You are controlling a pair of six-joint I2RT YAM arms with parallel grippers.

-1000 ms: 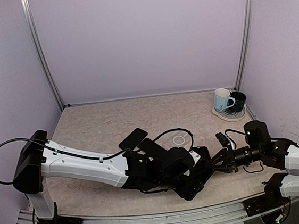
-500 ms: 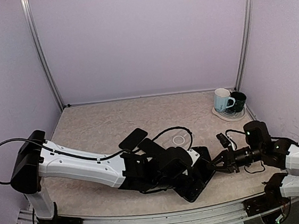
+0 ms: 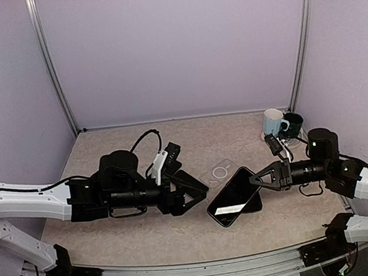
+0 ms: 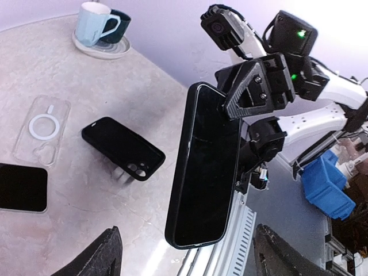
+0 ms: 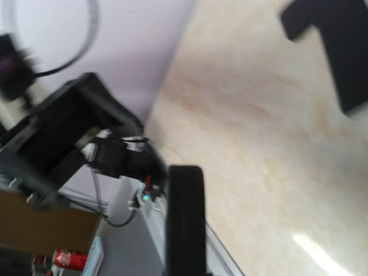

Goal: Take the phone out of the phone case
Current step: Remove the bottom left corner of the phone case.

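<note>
top external: right gripper [image 3: 257, 179] clamped on the upper end of the phone [image 3: 232, 197], which is held tilted above the table [image 3: 113, 149] with its free end toward the left gripper [image 3: 201, 193]. judged a presenting hold, one end pinned so the other arm can work the free end. left gripper spread wide, carrying nothing, near the phone's lower corner but apart from it. clear case [image 3: 219, 172] with ring mark, flat on the table behind the phone. pale mug [image 3: 274, 122] and dark mug [image 3: 294, 124] on a saucer [image 3: 283, 143] in the far right corner, well apart from the work. left wrist: fingers [image 4: 106, 256] at the two lower corners of the view, nothing between them. phone seen on a slant, screen dark, with a matte black rim that reads as the phone case [image 4: 188, 144] on it, so removal is judged not yet done. spare black case [image 4: 122, 148] and second dark phone [image 4: 20, 187] lie flat beside the clear case. right wrist: blurred. central dark bar is probably the phone's edge in the grip; pads cannot be made out.
</note>
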